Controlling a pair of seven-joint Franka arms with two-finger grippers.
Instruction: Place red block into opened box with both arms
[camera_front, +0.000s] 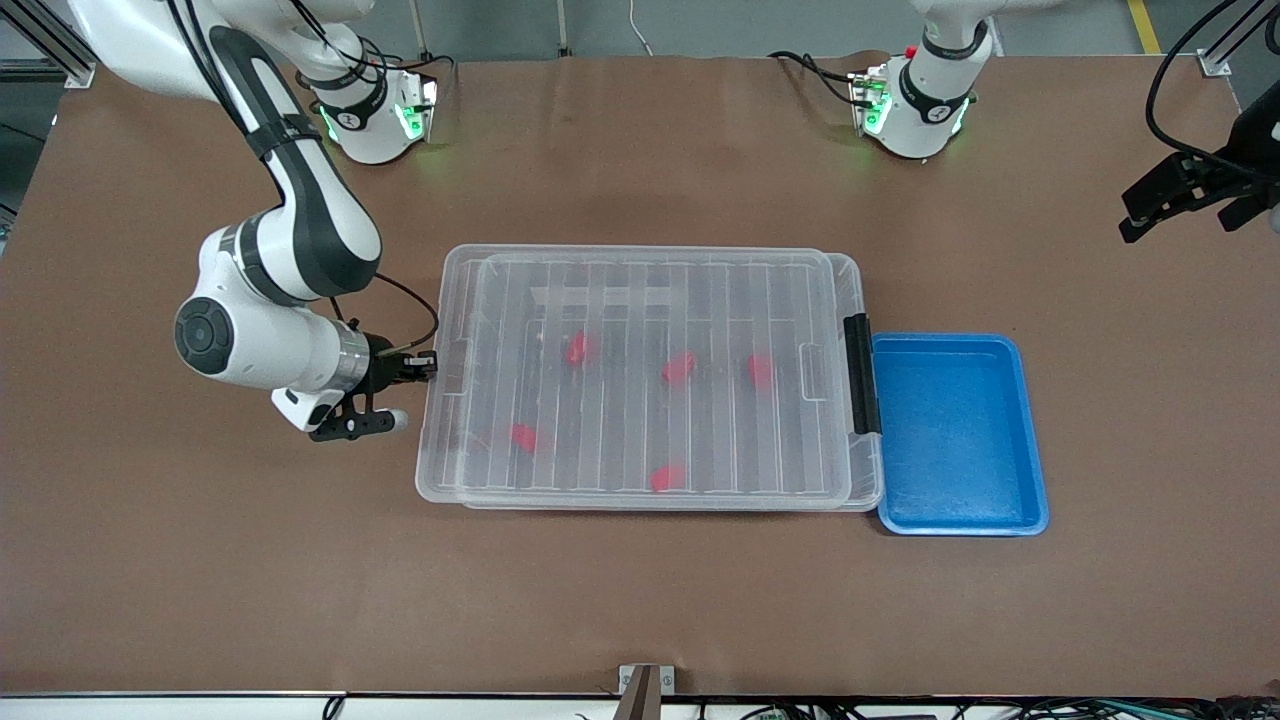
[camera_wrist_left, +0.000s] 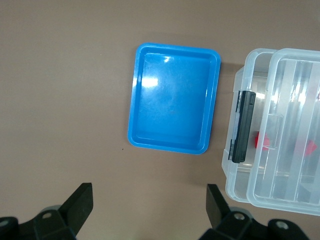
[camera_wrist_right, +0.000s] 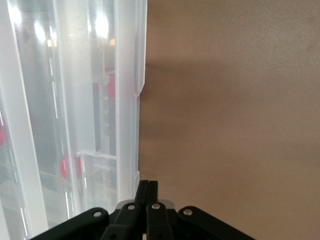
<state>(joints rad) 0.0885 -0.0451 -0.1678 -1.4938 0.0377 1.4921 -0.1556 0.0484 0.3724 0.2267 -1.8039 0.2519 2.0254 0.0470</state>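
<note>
clear box (camera_front: 650, 380) lidded; right pincer (camera_front: 425, 368) shut at its rim.

You have five blocks (camera_front: 678, 368) inside the lidded box (camera_front: 650, 378) (mid-table), with the tray (camera_front: 958, 435) just beside its latch (camera_front: 861, 374) end.

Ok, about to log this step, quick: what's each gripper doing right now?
Left gripper: open, holding nothing, up above the table near the blue tray.
Right gripper: closed, holding nothing, at the box rim on the right arm's end.
</note>
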